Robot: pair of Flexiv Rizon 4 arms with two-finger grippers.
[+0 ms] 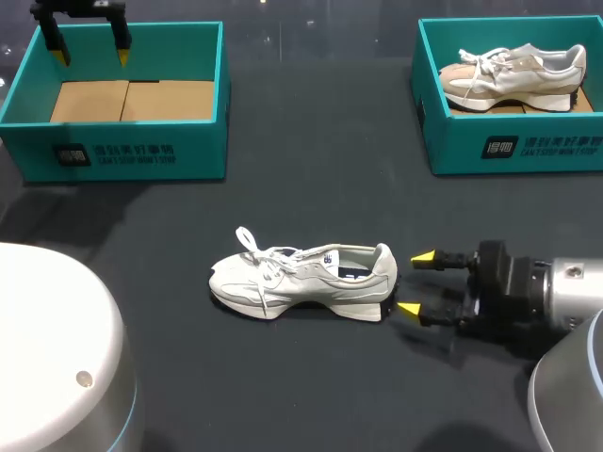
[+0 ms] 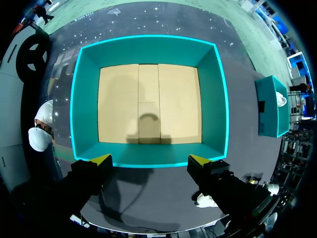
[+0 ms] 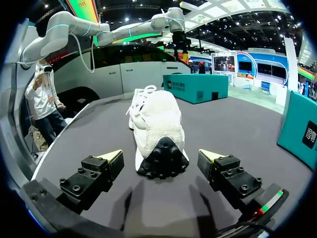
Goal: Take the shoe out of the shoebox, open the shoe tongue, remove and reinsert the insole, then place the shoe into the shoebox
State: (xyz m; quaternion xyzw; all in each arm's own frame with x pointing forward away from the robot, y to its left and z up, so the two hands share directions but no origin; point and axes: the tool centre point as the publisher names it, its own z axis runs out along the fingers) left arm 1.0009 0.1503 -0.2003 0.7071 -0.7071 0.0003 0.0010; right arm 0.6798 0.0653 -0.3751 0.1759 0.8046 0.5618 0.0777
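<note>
1. Head view only: I see the whole layout. The shoe (image 1: 301, 282) stands upright on its sole mid-table (image 1: 311, 188), toe towards my left and heel towards my right. Its laces lie loose over the tongue, and a dark insole shows in the opening.
2. Right wrist view only: I see the shoe (image 3: 156, 119) heel-on, its black heel tread facing the camera. The teal left box (image 3: 195, 88) is far beyond the toe, with my left arm (image 3: 99, 34) arching above it.
3. Left wrist view only: I look straight down into the left box (image 2: 86, 99), whose cardboard floor flaps are in full sight.
4. Right pincer (image 1: 415, 282) (image 3: 161, 154): spread wide and lying low over the table, gripping nothing. The heel sits just ahead of the yellow tips and centred on the gap, with space on either side and no contact.
5. Left pincer (image 1: 91, 56) (image 2: 149, 159): spread wide and gripping nothing. It hangs above the left box (image 1: 113, 155), well apart from the shoe.
6. Right box (image 1: 518, 146): it stands at the far right of the table, also teal. A second shoe (image 1: 513, 77) lies inside it on cardboard, toe towards my left.
7. Both boxes stand well away from the shoe, on the table's far side.
</note>
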